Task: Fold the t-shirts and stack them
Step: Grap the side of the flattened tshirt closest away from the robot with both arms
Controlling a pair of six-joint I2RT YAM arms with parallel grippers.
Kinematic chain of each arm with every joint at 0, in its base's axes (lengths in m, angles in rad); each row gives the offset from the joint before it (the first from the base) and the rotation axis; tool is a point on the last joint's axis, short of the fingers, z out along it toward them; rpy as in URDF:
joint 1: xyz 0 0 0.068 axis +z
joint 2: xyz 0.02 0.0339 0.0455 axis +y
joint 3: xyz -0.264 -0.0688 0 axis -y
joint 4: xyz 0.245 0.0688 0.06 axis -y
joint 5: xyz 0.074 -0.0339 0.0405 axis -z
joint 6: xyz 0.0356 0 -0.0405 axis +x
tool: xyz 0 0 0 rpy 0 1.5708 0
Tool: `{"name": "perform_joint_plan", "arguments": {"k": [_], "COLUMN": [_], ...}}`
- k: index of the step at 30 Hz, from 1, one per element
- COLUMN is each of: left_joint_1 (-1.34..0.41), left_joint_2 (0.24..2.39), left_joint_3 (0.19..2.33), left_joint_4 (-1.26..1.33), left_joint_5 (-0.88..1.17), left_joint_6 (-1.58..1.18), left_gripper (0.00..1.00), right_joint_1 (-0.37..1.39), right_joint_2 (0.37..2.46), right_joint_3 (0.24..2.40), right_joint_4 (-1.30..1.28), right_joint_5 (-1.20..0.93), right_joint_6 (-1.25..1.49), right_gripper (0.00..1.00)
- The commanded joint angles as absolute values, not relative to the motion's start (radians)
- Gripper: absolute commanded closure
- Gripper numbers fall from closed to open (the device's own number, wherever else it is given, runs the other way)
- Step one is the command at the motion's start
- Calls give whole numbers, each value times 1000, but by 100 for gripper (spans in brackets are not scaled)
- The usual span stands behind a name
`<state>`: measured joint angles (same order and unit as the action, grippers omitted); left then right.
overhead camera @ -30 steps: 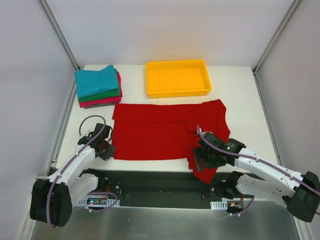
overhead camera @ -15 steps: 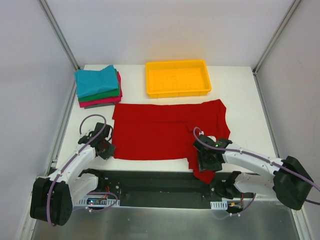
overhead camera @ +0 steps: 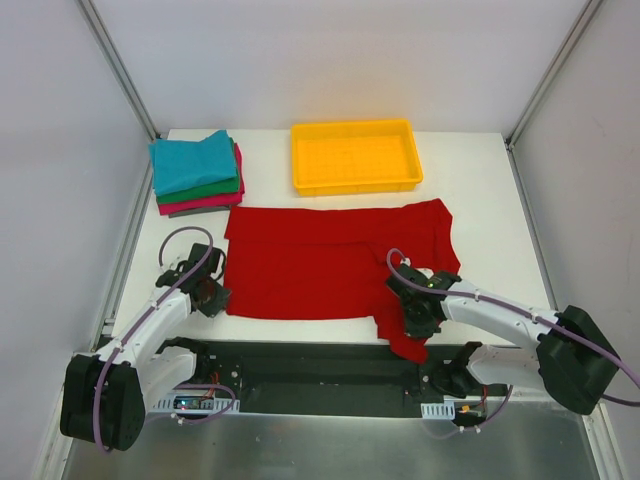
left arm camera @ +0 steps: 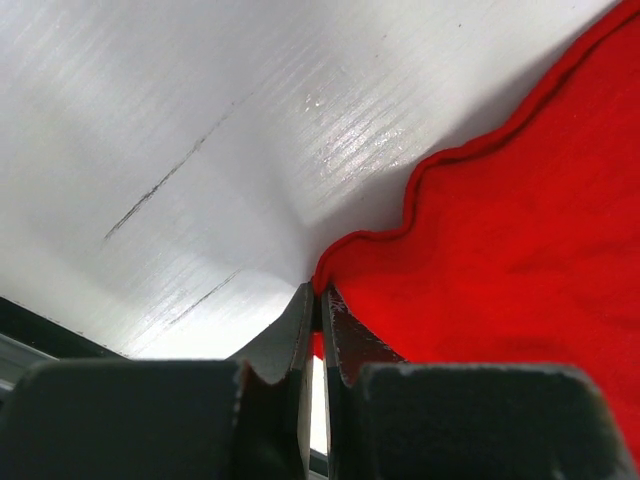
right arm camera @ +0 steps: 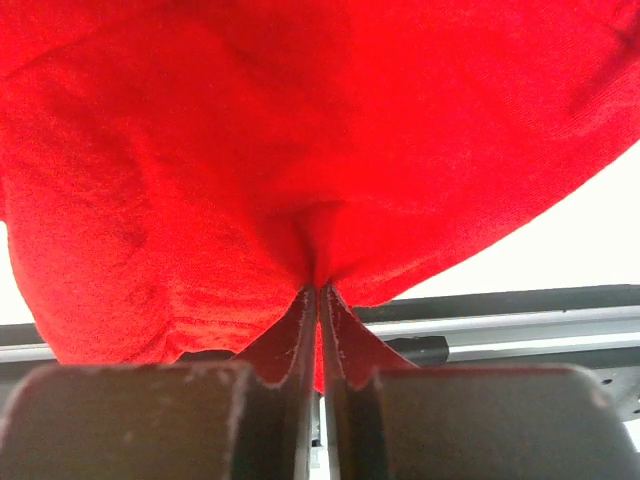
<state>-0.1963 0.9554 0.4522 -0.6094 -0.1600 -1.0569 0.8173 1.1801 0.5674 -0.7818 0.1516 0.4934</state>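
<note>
A large bright red t-shirt (overhead camera: 320,265) lies spread across the table's near half, one sleeve drooping over the front edge. My left gripper (overhead camera: 214,298) is shut on its near-left corner; the left wrist view shows the hem (left arm camera: 400,225) pinched between the jaws (left arm camera: 320,300). My right gripper (overhead camera: 415,318) is shut on the shirt's near-right part, with red cloth (right arm camera: 300,150) bunched above its jaws (right arm camera: 319,295). A folded stack sits at the back left: teal t-shirt (overhead camera: 190,160) on top, green (overhead camera: 215,187) below, then pink-red (overhead camera: 205,203), grey lowest.
A yellow plastic tray (overhead camera: 355,156) stands at the back centre. Grey walls and slanted metal posts close in both sides. The table's front edge (overhead camera: 300,322) drops to a dark rail with the arm bases.
My right gripper has lowered and shut on the red cloth, the arm swinging with it. The left arm and gripper stay put.
</note>
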Motion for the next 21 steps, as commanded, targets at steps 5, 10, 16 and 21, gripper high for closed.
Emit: {"name": "perform_joint_plan", "arguments": {"k": [5, 10, 16, 21], "left_joint_1": [-198, -198, -198, -198], "left_joint_2": [971, 991, 1015, 996], "left_joint_3": [508, 523, 537, 519], "left_joint_4": [-614, -609, -594, -588], "left_joint_5": [-219, -238, -219, -206], "left_joint_6": [-1031, -1028, -1020, -1020], "left_gripper": [100, 100, 100, 100], "right_joint_1": [686, 574, 534, 534], "right_joint_2": [1166, 1225, 1292, 1122], "right_joint_3": [626, 676, 738, 681], "right_joint_4": [-776, -678, -689, -797], "right_joint_5": [244, 232, 194, 193], "right_joint_6": [422, 298, 244, 290], "right_gripper": [99, 97, 78, 54]}}
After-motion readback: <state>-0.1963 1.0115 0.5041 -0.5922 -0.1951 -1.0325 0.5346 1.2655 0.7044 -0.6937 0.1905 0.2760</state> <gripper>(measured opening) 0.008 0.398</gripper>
